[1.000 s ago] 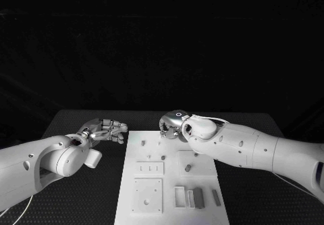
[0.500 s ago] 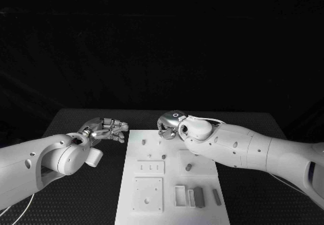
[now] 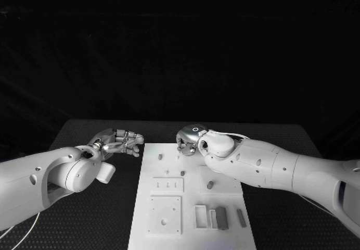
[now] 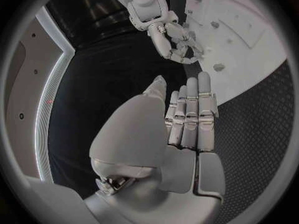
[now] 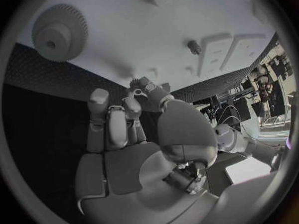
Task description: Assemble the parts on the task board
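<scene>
The white task board (image 3: 225,237) lies in the middle of the table. Small grey parts stand on it: a peg (image 3: 159,156), a second peg (image 3: 181,173) and a third (image 3: 210,184). Grey bars (image 3: 221,219) lie near its front right. My right hand (image 3: 189,141) hovers over the board's far edge with its fingertips (image 4: 185,57) drawn together, and a small gear is held between them. A gear (image 5: 59,32) sits on the board beyond that hand. My left hand (image 3: 120,142) hangs left of the board's far corner, fingers (image 4: 190,114) curled in on nothing.
A slotted plate (image 3: 166,185) and a square plate (image 3: 164,214) sit on the board's left half. Black textured table (image 3: 98,219) stretches on both sides of the board. My right forearm (image 3: 278,169) covers the board's right edge.
The right hand has crept a little lower. The right hand has also edged slightly left. The parts on the board have not moved.
</scene>
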`<act>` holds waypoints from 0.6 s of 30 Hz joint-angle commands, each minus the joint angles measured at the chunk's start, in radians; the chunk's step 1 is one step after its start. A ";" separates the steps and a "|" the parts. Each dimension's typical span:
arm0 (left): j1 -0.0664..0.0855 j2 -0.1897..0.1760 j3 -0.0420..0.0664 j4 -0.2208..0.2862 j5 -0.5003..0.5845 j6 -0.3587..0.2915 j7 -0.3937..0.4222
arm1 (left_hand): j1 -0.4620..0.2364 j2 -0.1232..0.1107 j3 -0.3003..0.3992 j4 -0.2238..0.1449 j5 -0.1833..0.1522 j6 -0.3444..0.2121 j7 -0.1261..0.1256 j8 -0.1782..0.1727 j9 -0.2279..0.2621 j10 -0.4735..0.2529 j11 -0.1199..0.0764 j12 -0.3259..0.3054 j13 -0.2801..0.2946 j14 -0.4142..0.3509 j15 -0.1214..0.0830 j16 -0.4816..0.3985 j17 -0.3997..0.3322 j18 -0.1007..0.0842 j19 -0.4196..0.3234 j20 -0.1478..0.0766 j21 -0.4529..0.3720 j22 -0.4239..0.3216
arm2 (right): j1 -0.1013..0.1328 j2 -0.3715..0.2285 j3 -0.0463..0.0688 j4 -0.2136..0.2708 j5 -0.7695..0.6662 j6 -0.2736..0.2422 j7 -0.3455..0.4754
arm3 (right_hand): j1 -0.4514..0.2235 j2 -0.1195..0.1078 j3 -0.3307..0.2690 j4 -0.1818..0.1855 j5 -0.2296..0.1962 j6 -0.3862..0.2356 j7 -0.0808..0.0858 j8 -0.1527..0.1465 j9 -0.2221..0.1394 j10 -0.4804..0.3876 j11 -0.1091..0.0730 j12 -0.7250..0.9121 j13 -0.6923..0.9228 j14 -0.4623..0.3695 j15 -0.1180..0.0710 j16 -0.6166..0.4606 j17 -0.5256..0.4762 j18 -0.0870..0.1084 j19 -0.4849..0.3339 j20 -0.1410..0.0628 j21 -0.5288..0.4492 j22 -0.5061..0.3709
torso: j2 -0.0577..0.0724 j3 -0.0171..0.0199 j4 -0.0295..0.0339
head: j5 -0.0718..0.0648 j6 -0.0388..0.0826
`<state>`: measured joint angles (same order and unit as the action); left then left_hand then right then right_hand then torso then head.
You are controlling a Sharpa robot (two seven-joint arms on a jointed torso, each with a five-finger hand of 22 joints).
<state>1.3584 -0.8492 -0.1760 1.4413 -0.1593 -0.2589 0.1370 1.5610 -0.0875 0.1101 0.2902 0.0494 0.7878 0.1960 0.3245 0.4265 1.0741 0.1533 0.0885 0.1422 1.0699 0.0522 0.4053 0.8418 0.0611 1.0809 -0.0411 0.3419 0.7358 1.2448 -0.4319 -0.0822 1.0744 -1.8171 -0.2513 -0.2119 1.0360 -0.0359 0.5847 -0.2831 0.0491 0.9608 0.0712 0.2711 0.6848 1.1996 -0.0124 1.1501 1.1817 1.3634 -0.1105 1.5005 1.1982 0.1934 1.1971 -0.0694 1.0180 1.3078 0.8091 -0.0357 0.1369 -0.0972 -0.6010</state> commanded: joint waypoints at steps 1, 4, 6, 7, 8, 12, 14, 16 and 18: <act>0.003 0.003 0.001 0.001 -0.006 0.014 0.006 | -0.007 0.000 0.007 -0.001 0.001 0.003 0.006 -0.007 -0.002 0.005 0.003 -0.006 0.001 0.008 0.001 -0.006 0.001 0.026 -0.001 -0.005 -0.003 0.002 | -0.003 0.004 -0.002 -0.004 -0.016 0.002 -0.013 | 0.000 -0.011 -0.003 0.003 -0.001 0.031 0.028 -0.001 0.001 0.005 0.001 -0.007 -0.001 0.001 -0.005 -0.001 -0.002 0.068 0.007 -0.003 -0.004 0.011 | 0.000 0.0007 0.0003 | 0.001 -0.001; 0.003 0.004 0.001 0.001 -0.006 0.014 0.006 | -0.007 -0.001 0.008 -0.001 0.001 0.003 0.006 -0.007 -0.002 0.005 0.003 -0.006 0.001 0.008 0.001 -0.007 0.001 0.026 -0.001 -0.005 -0.003 0.002 | -0.004 0.006 -0.002 -0.007 -0.016 0.002 -0.014 | 0.000 -0.011 -0.003 0.004 -0.001 0.031 0.028 -0.002 0.001 0.006 0.001 -0.006 -0.001 0.002 -0.005 -0.001 -0.002 0.068 0.007 -0.003 -0.004 0.011 | 0.000 0.0007 -0.0001 | 0.003 0.000; 0.003 0.004 0.001 0.001 -0.006 0.015 0.006 | -0.007 -0.001 0.008 -0.001 0.001 0.003 0.006 -0.007 -0.002 0.005 0.003 -0.006 0.001 0.008 0.001 -0.007 0.002 0.025 -0.001 -0.005 -0.003 0.002 | -0.004 0.006 -0.002 -0.011 -0.016 0.002 -0.013 | 0.000 -0.011 -0.002 0.004 -0.001 0.031 0.028 -0.002 0.001 0.006 0.001 -0.007 -0.001 0.002 -0.005 -0.001 -0.002 0.068 0.007 -0.003 -0.004 0.011 | 0.000 0.0009 -0.0006 | 0.003 -0.001; 0.003 0.004 0.001 0.001 -0.006 0.015 0.006 | -0.007 -0.001 0.008 -0.001 0.001 0.003 0.006 -0.007 -0.002 0.005 0.003 -0.006 0.001 0.009 0.001 -0.007 0.002 0.025 -0.001 -0.005 -0.003 0.002 | -0.004 0.007 -0.002 -0.013 -0.015 0.003 -0.012 | 0.000 -0.011 -0.002 0.004 -0.001 0.031 0.028 -0.002 0.001 0.006 0.001 -0.007 -0.001 0.002 -0.005 -0.001 -0.002 0.068 0.007 -0.003 -0.004 0.011 | 0.000 0.0007 -0.0004 | 0.003 -0.001; 0.004 0.003 0.001 0.001 -0.006 0.015 0.005 | -0.007 -0.001 0.008 -0.001 0.001 0.003 0.006 -0.007 -0.002 0.005 0.003 -0.006 0.001 0.009 0.001 -0.007 0.002 0.025 -0.001 -0.005 -0.003 0.002 | -0.004 0.008 -0.002 -0.016 -0.014 0.003 -0.012 | -0.001 -0.011 -0.002 0.004 -0.001 0.031 0.028 -0.002 0.001 0.006 0.001 -0.007 -0.001 0.002 -0.004 -0.001 -0.002 0.068 0.007 -0.003 -0.005 0.011 | 0.000 0.0008 -0.0006 | 0.004 -0.001; 0.005 0.004 0.001 0.001 -0.006 0.015 0.005 | -0.007 -0.001 0.008 -0.001 0.001 0.003 0.006 -0.007 -0.002 0.005 0.003 -0.007 0.001 0.009 0.001 -0.007 0.003 0.025 -0.001 -0.004 -0.003 0.002 | -0.008 0.015 -0.003 -0.021 -0.014 0.005 -0.011 | -0.001 -0.011 -0.002 0.004 -0.001 0.031 0.029 -0.003 0.000 0.006 0.002 -0.007 -0.001 0.002 -0.004 -0.001 -0.002 0.068 0.008 -0.003 -0.005 0.011 | 0.001 0.0011 -0.0016 | 0.004 -0.001; 0.006 0.004 0.001 0.002 -0.006 0.016 0.005 | -0.007 -0.001 0.008 -0.001 0.001 0.003 0.006 -0.007 -0.002 0.005 0.003 -0.007 0.001 0.009 0.001 -0.008 0.003 0.025 -0.001 -0.004 -0.003 0.002 | -0.009 0.017 -0.004 -0.022 -0.014 0.006 -0.013 | -0.002 -0.012 -0.003 0.004 -0.001 0.030 0.029 -0.004 0.000 0.006 0.002 -0.008 -0.001 0.002 -0.004 -0.002 -0.003 0.068 0.008 -0.003 -0.005 0.010 | 0.001 0.0014 -0.0015 | 0.004 -0.001; 0.006 0.005 0.001 0.001 -0.006 0.016 0.005 | -0.007 -0.001 0.008 -0.001 0.001 0.003 0.006 -0.007 -0.002 0.005 0.003 -0.007 0.001 0.009 0.001 -0.008 0.003 0.025 -0.001 -0.004 -0.003 0.003 | -0.009 0.019 -0.004 -0.025 -0.013 0.002 -0.014 | -0.002 -0.013 -0.003 0.005 -0.001 0.029 0.029 -0.005 0.000 0.007 0.002 -0.008 -0.001 0.002 -0.004 -0.002 -0.004 0.068 0.008 -0.003 -0.005 0.010 | 0.002 0.0017 -0.0009 | 0.005 -0.002; 0.006 0.005 0.001 0.001 -0.006 0.016 0.005 | -0.007 -0.001 0.008 -0.001 0.001 0.003 0.006 -0.007 -0.002 0.006 0.003 -0.007 0.001 0.009 0.001 -0.008 0.003 0.025 -0.001 -0.004 -0.003 0.003 | -0.010 0.021 -0.004 -0.028 -0.011 -0.002 -0.014 | -0.003 -0.014 -0.002 0.005 -0.001 0.025 0.030 -0.008 -0.002 0.006 0.003 -0.010 -0.002 0.001 -0.003 -0.002 -0.006 0.068 0.008 -0.003 -0.007 0.010 | 0.001 0.0016 -0.0008 | 0.004 -0.003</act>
<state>1.3626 -0.8467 -0.1760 1.4409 -0.1618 -0.2580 0.1366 1.5610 -0.0874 0.1101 0.2902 0.0494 0.7877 0.1959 0.3204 0.4257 1.0737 0.1529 0.0847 0.1422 1.0699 0.0522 0.4024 0.8433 0.0611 1.0811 -0.0409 0.3419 0.7368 1.2386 -0.4130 -0.0842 1.0489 -1.8187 -0.2567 -0.2206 1.0319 -0.0399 0.5847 -0.2831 0.0491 0.9613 0.0727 0.2670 0.6847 1.1997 -0.0123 1.1462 1.1806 1.3636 -0.1102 1.5005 1.1933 0.1932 1.2026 -0.0713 1.0177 1.3078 0.8101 -0.0342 0.1358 -0.0929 -0.6022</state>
